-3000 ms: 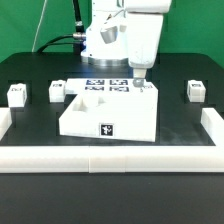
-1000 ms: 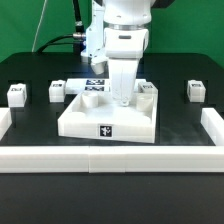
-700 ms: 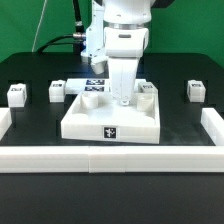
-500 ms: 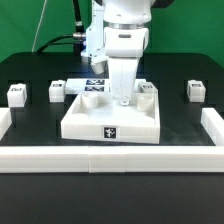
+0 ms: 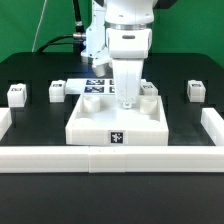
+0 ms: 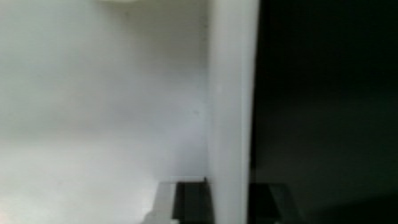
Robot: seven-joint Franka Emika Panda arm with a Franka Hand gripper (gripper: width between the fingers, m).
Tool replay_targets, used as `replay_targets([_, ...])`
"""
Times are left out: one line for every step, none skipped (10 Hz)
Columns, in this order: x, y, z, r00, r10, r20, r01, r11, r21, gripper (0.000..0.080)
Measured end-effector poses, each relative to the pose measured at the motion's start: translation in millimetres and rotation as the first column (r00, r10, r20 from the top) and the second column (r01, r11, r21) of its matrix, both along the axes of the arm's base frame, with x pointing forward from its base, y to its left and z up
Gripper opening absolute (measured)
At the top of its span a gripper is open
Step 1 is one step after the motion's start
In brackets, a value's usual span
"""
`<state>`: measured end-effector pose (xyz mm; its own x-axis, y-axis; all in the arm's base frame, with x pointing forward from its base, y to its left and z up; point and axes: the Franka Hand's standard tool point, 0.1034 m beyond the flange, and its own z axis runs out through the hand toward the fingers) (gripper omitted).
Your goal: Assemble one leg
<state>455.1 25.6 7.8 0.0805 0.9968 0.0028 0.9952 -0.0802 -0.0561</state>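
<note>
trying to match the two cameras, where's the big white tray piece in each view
Exterior view: the tray sits at the centre, in front of the marker board, with the gripper closed on its back wall.
Wrist view: probably the blurred white surface filling most of the picture; too close to be sure.
Shared landmark: the tray's straight white edge against the black table.

no words or numbers readable, only black-and-white square tags (image 5: 117, 138) on tray (image 5: 90, 133), legs (image 5: 16, 94), marker board (image 5: 98, 85).
</note>
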Motion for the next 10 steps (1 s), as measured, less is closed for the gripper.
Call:
replay_targets([8.9, 10.6, -0.3, 1.000, 0.018, 0.011, -0.018, 1.000, 0.006, 0.0063])
replay_targets([18.1, 19.8, -0.4, 0.999, 0.031, 0.021, -0.031, 0.999, 0.013, 0.0063])
replay_targets([26.2, 28.5, -0.3, 0.999, 0.042, 0.016, -0.042, 0.999, 0.018, 0.0063])
replay_targets([35.6, 37.7, -0.1, 0.998, 0.055, 0.016, -0.055, 0.998, 0.022, 0.0063])
replay_targets([40.8, 44.4, -0.2, 0.998, 0.065, 0.022, -0.065, 0.998, 0.026, 0.0063])
replay_targets([41.9, 47.5, -0.2, 0.998, 0.065, 0.027, -0.065, 0.997, 0.028, 0.0063])
replay_targets([43.1, 52.3, 0.1, 0.998, 0.048, 0.027, -0.049, 0.998, 0.028, 0.0063])
replay_targets([46.7, 58.1, 1.2, 0.998, 0.054, 0.028, -0.054, 0.998, 0.030, 0.0063])
replay_targets([47.4, 59.4, 1.6, 0.998, 0.056, 0.026, -0.057, 0.998, 0.029, 0.0063])
replay_targets([47.3, 59.3, 1.5, 0.998, 0.054, 0.025, -0.055, 0.998, 0.029, 0.0063])
